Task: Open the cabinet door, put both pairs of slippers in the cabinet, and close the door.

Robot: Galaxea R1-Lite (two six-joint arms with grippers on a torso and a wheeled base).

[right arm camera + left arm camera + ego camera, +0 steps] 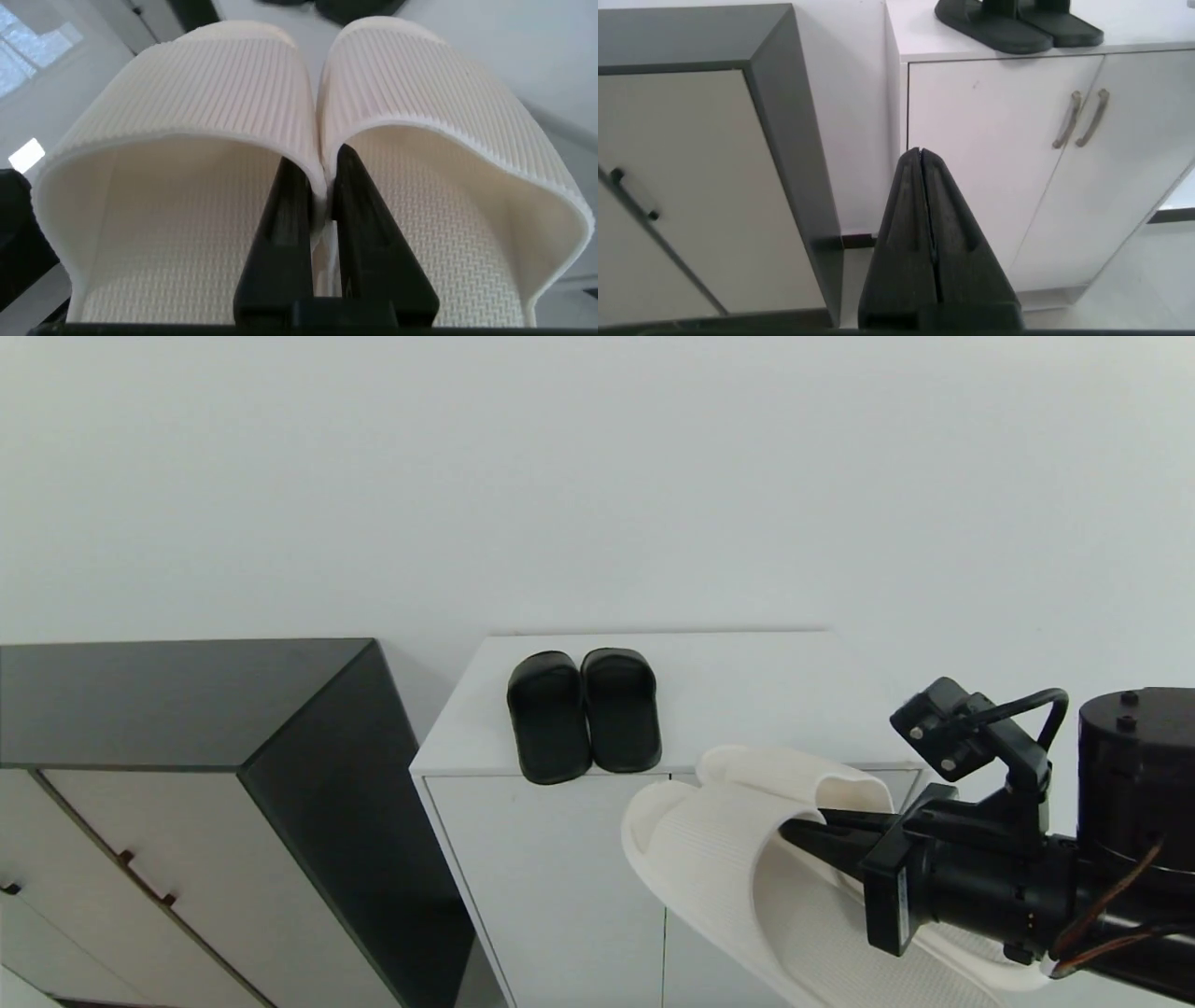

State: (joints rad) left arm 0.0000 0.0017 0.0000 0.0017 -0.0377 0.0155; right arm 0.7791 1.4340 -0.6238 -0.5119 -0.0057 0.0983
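Grips the pair of white slippers (719, 859) with the right gripper (322, 177), pinching the two touching inner strap walls between jaws drawn almost together. Holds that pair in the air in front of the white cabinet (747, 681), near its top front edge and toward its right side; cannot tell whether touching the front or just clear of it. Shows the left gripper (921, 159) pressed fully shut on nothing, low down, aimed at the cabinet's left corner beside the dark cabinet (187, 695). Finds the black slippers (583, 714) side by side and touching on the white cabinet's top, heels at the front edge. Finds both doors (999, 168) flat and shut, the paired handles (1083, 117) close together at the middle seam and untouched. Reads as an early stage: one pair in hand, none stowed. Still to do, by this judgement: pull a door open, probably with the free left arm, place the white pair inside, fetch and place the black pair, then shut the door.
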